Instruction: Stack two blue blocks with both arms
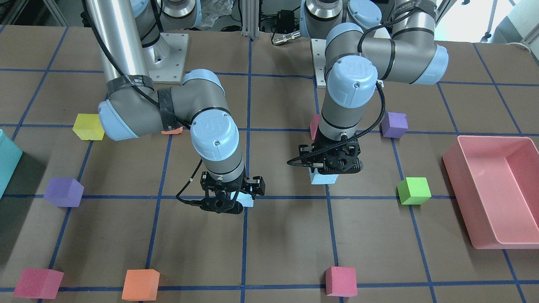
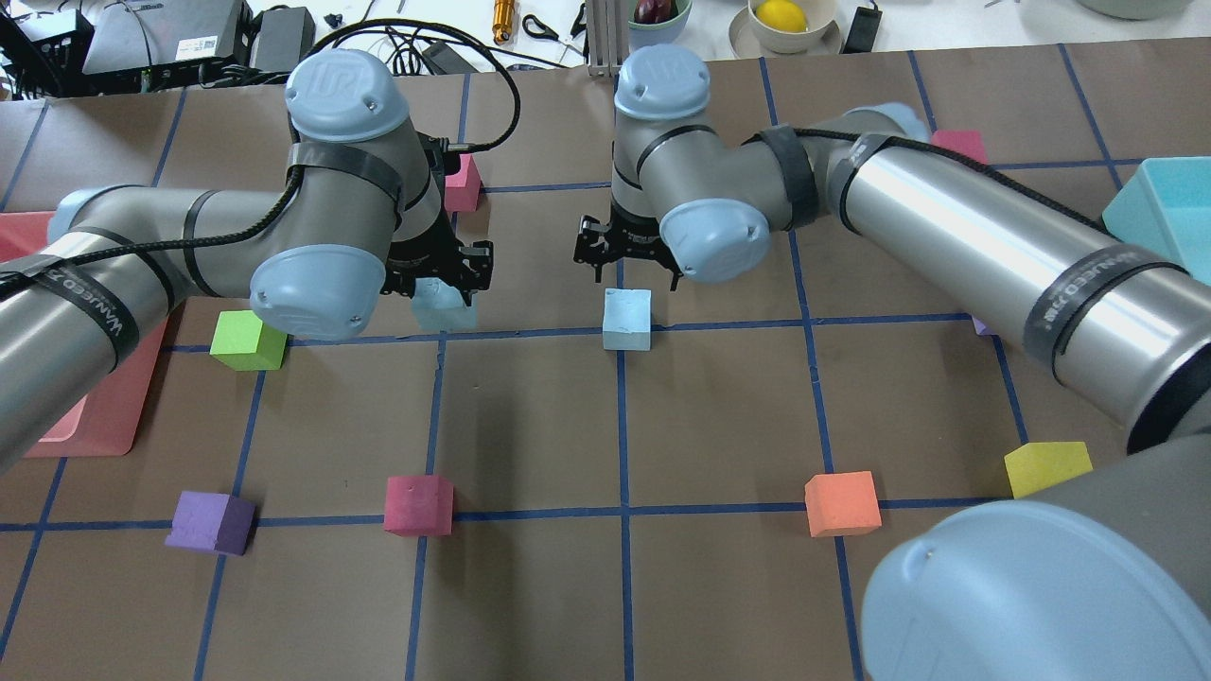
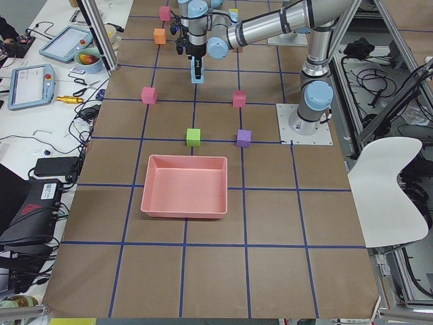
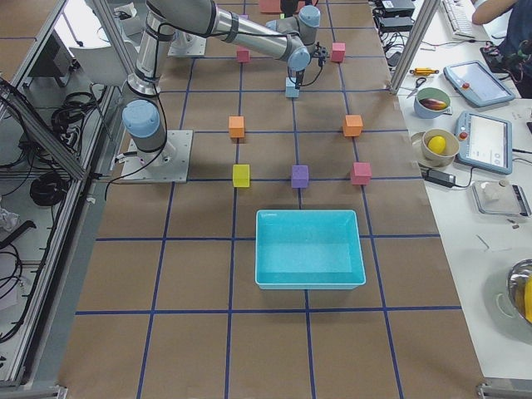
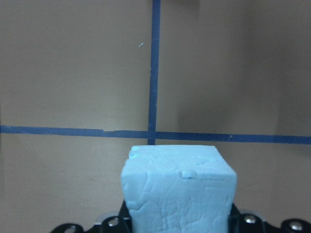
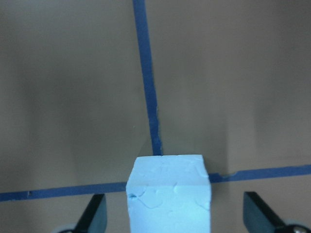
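One blue block (image 2: 445, 310) sits between the fingers of my left gripper (image 2: 443, 288), which is shut on it and holds it well above the table. It fills the bottom of the left wrist view (image 5: 178, 191) and shows under the left gripper (image 1: 326, 172) in the front view (image 1: 323, 179). The other blue block (image 2: 627, 319) rests on a crossing of blue tape lines. My right gripper (image 2: 626, 274) hovers over it, open. In the right wrist view this block (image 6: 168, 194) lies midway between the spread fingers (image 6: 95, 217). The two blocks are about one grid cell apart.
A green cube (image 2: 248, 339) lies left of the left gripper and a pink cube (image 2: 462, 182) beyond it. A red cube (image 2: 417, 504), an orange cube (image 2: 841, 503), a purple cube (image 2: 210, 521) and a yellow cube (image 2: 1045, 467) lie nearer. A pink bin (image 1: 463, 168) and a teal bin (image 2: 1159, 213) stand at the table's ends.
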`<state>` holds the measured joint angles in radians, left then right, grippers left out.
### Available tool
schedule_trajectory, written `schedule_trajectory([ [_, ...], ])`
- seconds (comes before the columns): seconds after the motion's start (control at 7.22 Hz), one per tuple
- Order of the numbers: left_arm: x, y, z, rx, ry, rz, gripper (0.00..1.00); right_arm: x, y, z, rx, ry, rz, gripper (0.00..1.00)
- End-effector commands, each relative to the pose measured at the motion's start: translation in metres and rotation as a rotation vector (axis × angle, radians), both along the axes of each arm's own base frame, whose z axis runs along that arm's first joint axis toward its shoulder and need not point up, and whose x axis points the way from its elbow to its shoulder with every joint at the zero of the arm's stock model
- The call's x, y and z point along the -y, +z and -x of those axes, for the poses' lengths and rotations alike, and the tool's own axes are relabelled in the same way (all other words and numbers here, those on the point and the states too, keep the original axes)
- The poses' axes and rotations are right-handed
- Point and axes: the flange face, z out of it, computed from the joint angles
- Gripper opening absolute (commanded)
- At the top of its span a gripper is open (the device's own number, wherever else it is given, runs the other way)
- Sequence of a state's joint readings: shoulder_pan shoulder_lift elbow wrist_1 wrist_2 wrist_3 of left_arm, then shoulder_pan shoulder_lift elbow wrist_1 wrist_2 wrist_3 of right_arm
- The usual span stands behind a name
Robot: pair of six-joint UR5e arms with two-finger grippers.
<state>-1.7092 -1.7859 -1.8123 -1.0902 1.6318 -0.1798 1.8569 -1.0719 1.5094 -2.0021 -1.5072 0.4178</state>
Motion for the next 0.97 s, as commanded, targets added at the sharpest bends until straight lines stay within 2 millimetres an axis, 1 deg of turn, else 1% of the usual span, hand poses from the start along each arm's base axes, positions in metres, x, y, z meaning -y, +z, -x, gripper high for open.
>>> schedule_trajectory([
  [0.0,-0.01,-0.005,0.031,-0.01,0.029,0.004,0.0,0.017,0.055,0.073,-0.061,-0.03,-0.008,1.0],
  [0.14,-0.011,-0.009,0.046,-0.035,0.021,0.003,0.0,0.014,0.074,0.107,-0.063,-0.02,-0.023,1.0],
  [0.28,-0.004,-0.017,0.065,-0.098,0.099,0.039,0.0,-0.001,0.108,0.13,-0.063,0.008,-0.037,1.0],
  [0.42,-0.013,-0.027,0.1,-0.112,0.077,0.047,0.0,-0.016,0.139,0.145,-0.061,0.036,-0.024,1.0],
  [0.55,-0.007,-0.022,0.12,-0.116,0.057,0.07,0.0,-0.029,0.16,0.163,-0.055,0.022,-0.037,1.0],
  [0.69,0.006,-0.019,0.134,-0.126,0.084,0.082,0.0,-0.037,0.174,0.176,-0.054,0.041,-0.032,1.0],
  [0.83,0.009,-0.022,0.151,-0.123,0.057,0.082,0.0,-0.036,0.172,0.193,-0.051,0.058,-0.037,1.0],
])
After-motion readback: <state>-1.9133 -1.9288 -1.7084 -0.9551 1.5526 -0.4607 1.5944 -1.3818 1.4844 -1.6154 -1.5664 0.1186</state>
